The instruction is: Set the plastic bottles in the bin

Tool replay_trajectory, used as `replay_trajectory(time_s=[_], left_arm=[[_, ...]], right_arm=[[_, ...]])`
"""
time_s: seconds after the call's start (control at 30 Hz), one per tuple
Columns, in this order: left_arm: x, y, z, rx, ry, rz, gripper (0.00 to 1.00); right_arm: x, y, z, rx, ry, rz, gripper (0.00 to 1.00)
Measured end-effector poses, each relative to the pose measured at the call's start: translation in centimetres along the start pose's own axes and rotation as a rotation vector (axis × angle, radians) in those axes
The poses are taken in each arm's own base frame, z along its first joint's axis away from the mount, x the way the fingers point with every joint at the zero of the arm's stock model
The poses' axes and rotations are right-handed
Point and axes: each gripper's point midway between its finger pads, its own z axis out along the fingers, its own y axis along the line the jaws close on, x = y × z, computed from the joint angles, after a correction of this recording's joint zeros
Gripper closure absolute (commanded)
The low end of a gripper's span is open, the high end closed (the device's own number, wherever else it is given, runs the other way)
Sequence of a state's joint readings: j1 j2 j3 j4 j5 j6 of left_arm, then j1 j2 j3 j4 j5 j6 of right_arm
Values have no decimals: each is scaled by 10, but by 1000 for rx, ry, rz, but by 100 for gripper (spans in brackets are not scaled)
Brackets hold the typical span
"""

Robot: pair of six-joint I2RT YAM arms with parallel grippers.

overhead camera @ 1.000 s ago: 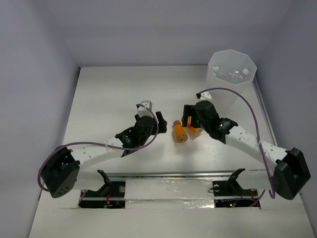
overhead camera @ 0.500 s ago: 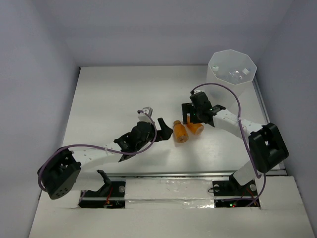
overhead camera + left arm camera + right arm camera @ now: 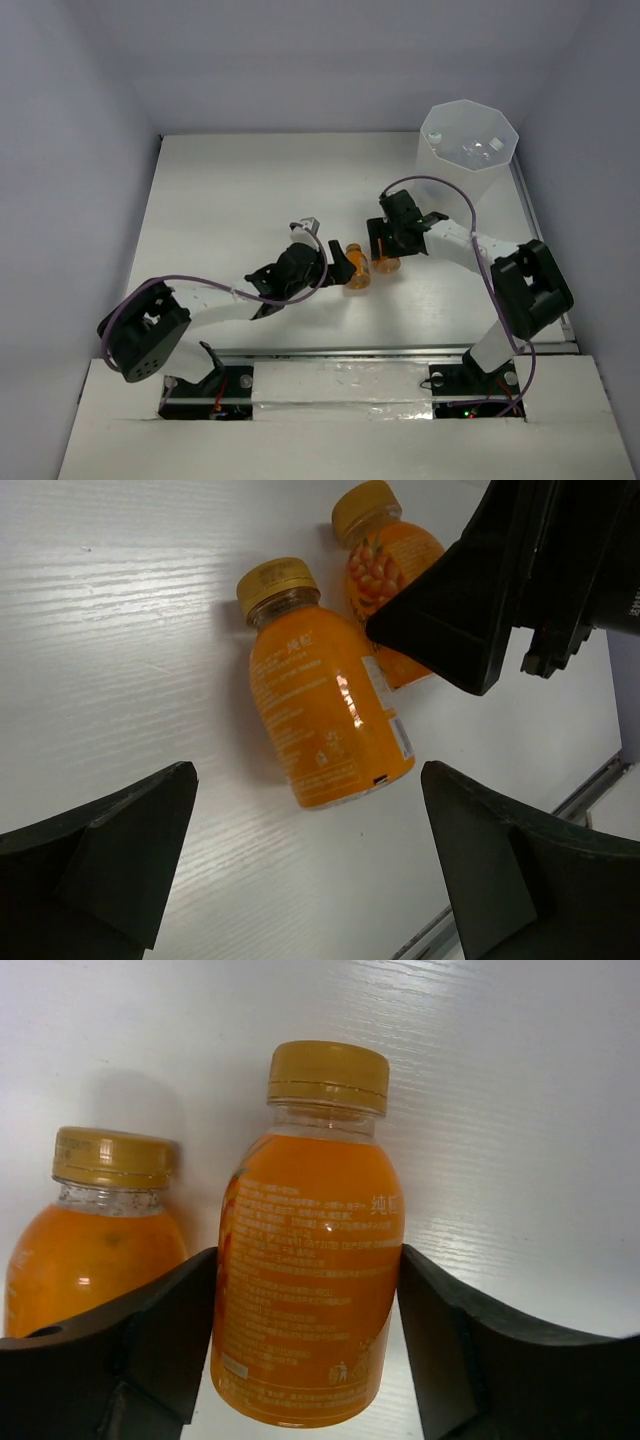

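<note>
Two short orange bottles with yellow caps lie side by side on the table. My right gripper (image 3: 386,248) (image 3: 308,1345) is shut on the right orange bottle (image 3: 389,263) (image 3: 310,1260), its fingers pressed against both sides. My left gripper (image 3: 338,262) (image 3: 310,880) is open and empty, its jaws wide just short of the base of the left orange bottle (image 3: 356,275) (image 3: 325,715). That bottle also shows in the right wrist view (image 3: 90,1235). The bin (image 3: 440,190) stands at the back right with clear white-capped bottles (image 3: 480,150) inside.
The right gripper's black finger (image 3: 460,620) covers part of the held bottle (image 3: 385,565) in the left wrist view. The two grippers are close together. A metal rail (image 3: 380,352) runs along the table's near edge. Grey walls enclose the table.
My right gripper has swung left and down and closed around the right orange bottle. My left gripper has moved right, up to the left orange bottle.
</note>
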State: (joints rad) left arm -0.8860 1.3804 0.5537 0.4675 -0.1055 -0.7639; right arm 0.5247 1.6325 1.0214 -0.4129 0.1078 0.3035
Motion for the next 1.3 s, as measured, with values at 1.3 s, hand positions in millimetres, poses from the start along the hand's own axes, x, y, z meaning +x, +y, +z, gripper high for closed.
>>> replay_trajectory(time_s=[1.3], left_arm=[[5, -4, 54, -46, 44, 80, 7]], right_arm=[[-279, -165, -226, 230, -829, 416, 46]])
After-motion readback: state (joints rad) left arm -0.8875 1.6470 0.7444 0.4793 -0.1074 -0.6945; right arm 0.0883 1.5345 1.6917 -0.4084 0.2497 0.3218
